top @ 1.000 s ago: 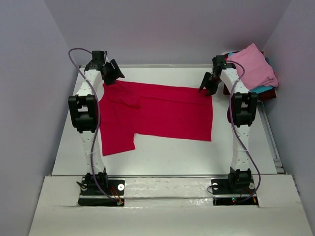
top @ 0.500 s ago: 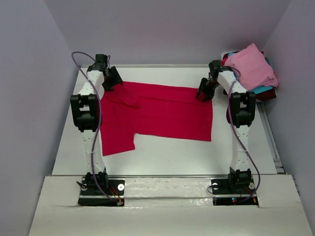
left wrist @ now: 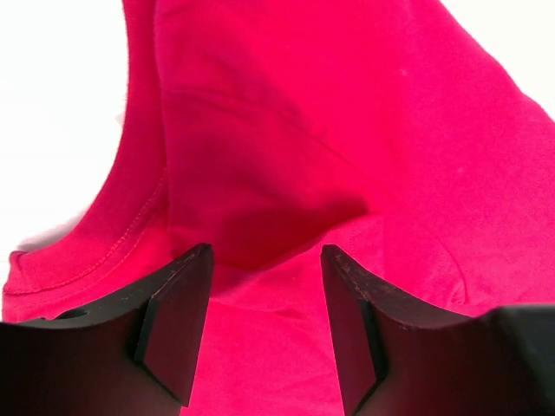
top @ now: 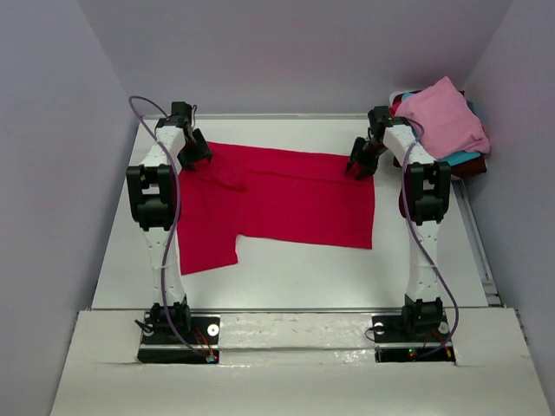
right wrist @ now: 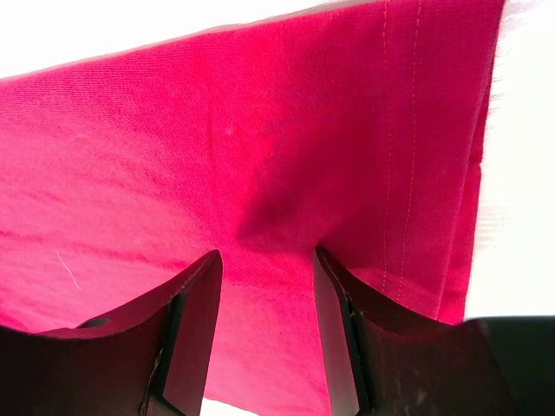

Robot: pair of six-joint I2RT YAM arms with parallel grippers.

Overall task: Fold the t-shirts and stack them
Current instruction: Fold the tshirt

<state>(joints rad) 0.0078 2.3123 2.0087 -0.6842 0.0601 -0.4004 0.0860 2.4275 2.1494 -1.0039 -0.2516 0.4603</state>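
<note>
A crimson-red t-shirt point(top: 286, 199) lies spread flat on the white table point(top: 295, 277), one sleeve pointing toward the near left. My left gripper point(top: 195, 154) is down at its far left corner. In the left wrist view its jaws point(left wrist: 266, 251) stand apart, with red cloth point(left wrist: 347, 130) and a soft fold lying between the tips. My right gripper point(top: 358, 166) is down at the far right corner. There its jaws point(right wrist: 267, 253) are also apart, pressed onto the cloth point(right wrist: 217, 130) beside the stitched hem, and a small pucker rises between the tips.
A pile of other t-shirts sits at the far right edge: a light pink one point(top: 447, 121) on top, teal point(top: 464, 158) and dark maroon point(top: 475, 167) below. Grey walls close in the table on the left, back and right.
My left gripper has come down and nearer onto the shirt's far left corner, and its jaws have narrowed a little. My right gripper has shifted slightly onto the far right corner.
</note>
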